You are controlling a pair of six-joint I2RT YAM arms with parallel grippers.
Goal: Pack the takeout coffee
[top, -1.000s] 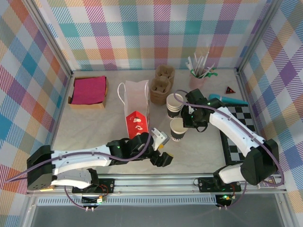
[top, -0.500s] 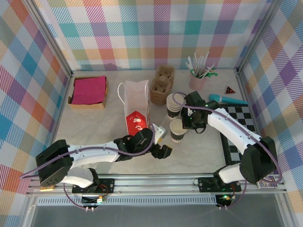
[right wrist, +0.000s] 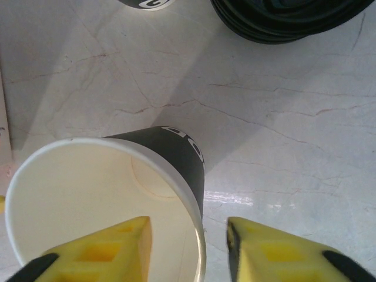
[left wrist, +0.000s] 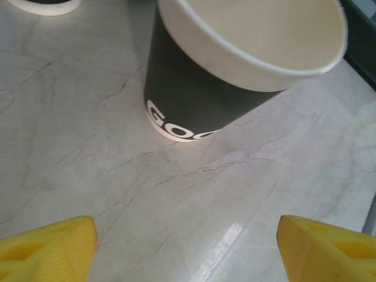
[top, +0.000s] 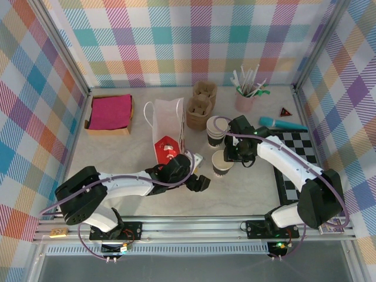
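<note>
A lidless paper cup (top: 221,162) with a cream inside and a dark band stands mid-table; a cup with a lid on is out of view. My right gripper (top: 231,154) is open and straddles the rim of the cup (right wrist: 106,194): one yellow finger (right wrist: 100,249) is inside, the other is outside with a small gap. My left gripper (top: 198,174) is open just left of the cup, low over the table. In the left wrist view the cup (left wrist: 235,64) stands upright ahead of the left gripper (left wrist: 188,249), with bare marble between the fingertips.
A white and red paper bag (top: 167,126) stands open left of the cup. A stack of cups (top: 215,130) and brown carriers (top: 200,108) sit behind. Black lids (right wrist: 288,17) lie stacked beyond the cup. A straw holder (top: 245,97), napkin box (top: 110,113) and checkered board (top: 299,155) line the edges.
My left gripper has moved down toward the cup and bag. My right gripper and the cup have stayed about where they were.
</note>
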